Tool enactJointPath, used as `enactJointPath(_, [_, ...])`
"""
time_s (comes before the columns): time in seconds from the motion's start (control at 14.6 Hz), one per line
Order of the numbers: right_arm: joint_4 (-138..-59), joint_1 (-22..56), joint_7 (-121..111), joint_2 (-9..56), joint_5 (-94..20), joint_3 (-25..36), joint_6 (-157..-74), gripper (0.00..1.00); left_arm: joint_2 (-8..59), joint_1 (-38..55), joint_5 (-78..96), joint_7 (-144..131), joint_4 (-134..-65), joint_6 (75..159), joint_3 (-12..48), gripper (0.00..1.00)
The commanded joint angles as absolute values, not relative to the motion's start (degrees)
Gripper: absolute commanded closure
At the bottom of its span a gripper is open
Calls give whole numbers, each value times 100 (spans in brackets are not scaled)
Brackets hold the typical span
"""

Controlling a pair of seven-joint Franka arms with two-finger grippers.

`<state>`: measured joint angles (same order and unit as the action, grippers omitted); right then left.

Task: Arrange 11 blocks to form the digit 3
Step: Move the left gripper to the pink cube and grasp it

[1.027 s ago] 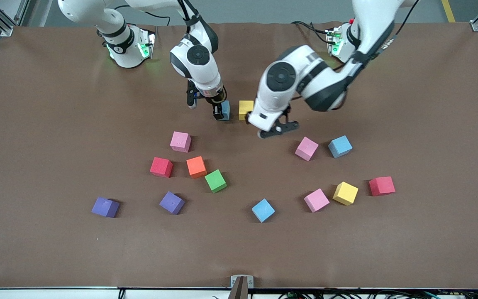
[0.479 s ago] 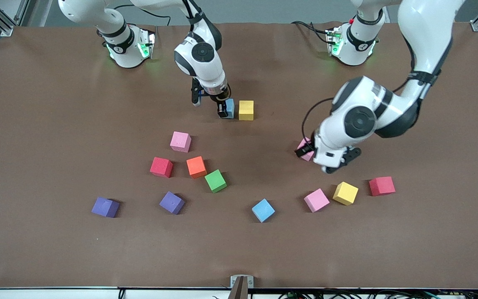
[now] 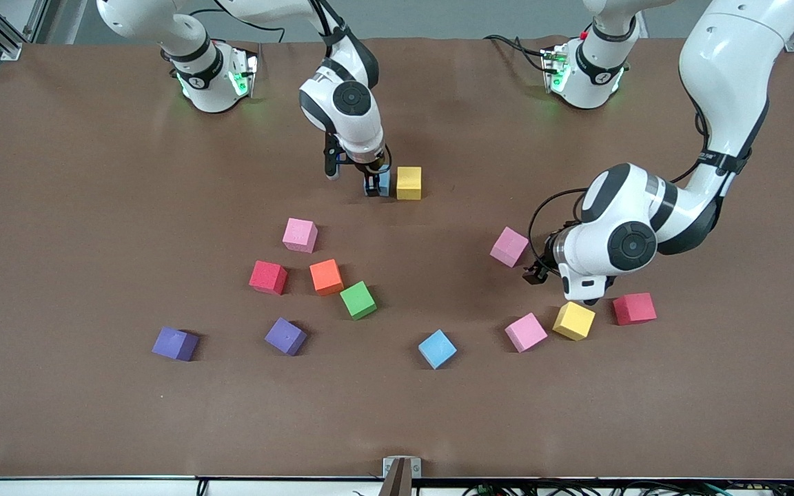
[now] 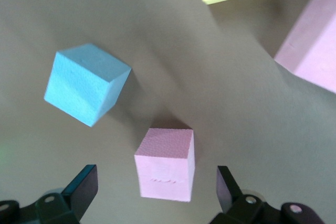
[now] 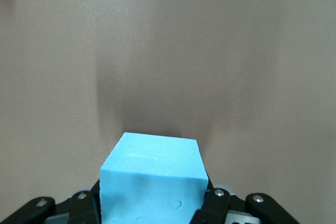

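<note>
1. Brown table (image 3: 94, 207) carries the scattered blocks.
2. My right gripper (image 3: 375, 184) is clenched on a blue block (image 5: 152, 182) beside the yellow block (image 3: 409, 182); a skewed release would leave a gap.
3. My left gripper (image 4: 157, 195), fingers spread, hovers over a pink block (image 4: 165, 163); descending off-centre could shove it.

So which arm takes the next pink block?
Left: the left gripper is open, lined up on a pink block; the right gripper is shut on a blue block.

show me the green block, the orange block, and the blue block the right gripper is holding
green block (image 3: 358, 300), front view, on its top face.
orange block (image 3: 326, 276), front view, on its top face.
blue block in the right gripper (image 5: 152, 182), right wrist view, on the face toward the camera.
</note>
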<state>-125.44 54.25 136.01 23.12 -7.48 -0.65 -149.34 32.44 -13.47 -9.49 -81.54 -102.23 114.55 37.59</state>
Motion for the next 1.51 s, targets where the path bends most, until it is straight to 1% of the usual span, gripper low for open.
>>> enactJointPath(0.0, [-12498,5493,13667,2329,-809,-26,-14915,100,3103,-1327,-1072,-8893,-10695,11925,3771,1])
enactJointPath(0.21, [-12498,5493,13684,2355,-809,-35,-15020,100,2884,-1310,-1134,-9253,-11301,12689,3779,1])
enactJointPath(0.34, [-12498,5493,13685,2355,-809,-35,-15038,100,2821,-1292,-1282,-9386,-11460,12814,3779,1])
enactJointPath(0.62, [-12498,5502,13693,2399,-809,-35,-15117,100,2874,-1274,-1468,-9474,-11873,13446,3779,1])
enactJointPath(0.82, [-12489,5511,13693,2426,-809,-35,-15144,100,2865,-1187,-1468,-9501,-12119,13561,3779,1])
enactJointPath(0.89, [-12463,5511,13702,2443,-809,-35,-15144,100,2865,-1187,-1468,-9501,-12138,13605,3779,6])
enactJointPath(0.96, [-12445,5511,13702,2452,-809,-35,-15144,100,2883,-1187,-1468,-9492,-12164,13692,3779,15])
enactJointPath(1.03, [-12445,5546,13702,2452,-809,-35,-15144,100,2892,-1169,-1468,-9501,-12147,13711,3779,28])
enactJointPath(1.1, [-12445,5555,13702,2461,-809,-35,-15144,100,2892,-1160,-1468,-9527,-12129,13711,3779,44])
enactJointPath(1.23, [-12437,5555,13702,2461,-809,-35,-15144,100,2830,-1116,-1476,-9834,-12120,13685,3805,71])
enactJointPath(1.3, [-12437,5555,13702,2461,-809,-35,-15144,100,2787,-1090,-1503,-9878,-12103,13650,3840,76])
enactJointPath(1.44, [-12437,5563,13702,2461,-809,-35,-15152,100,2733,-1072,-1494,-10106,-12085,13632,3989,76])
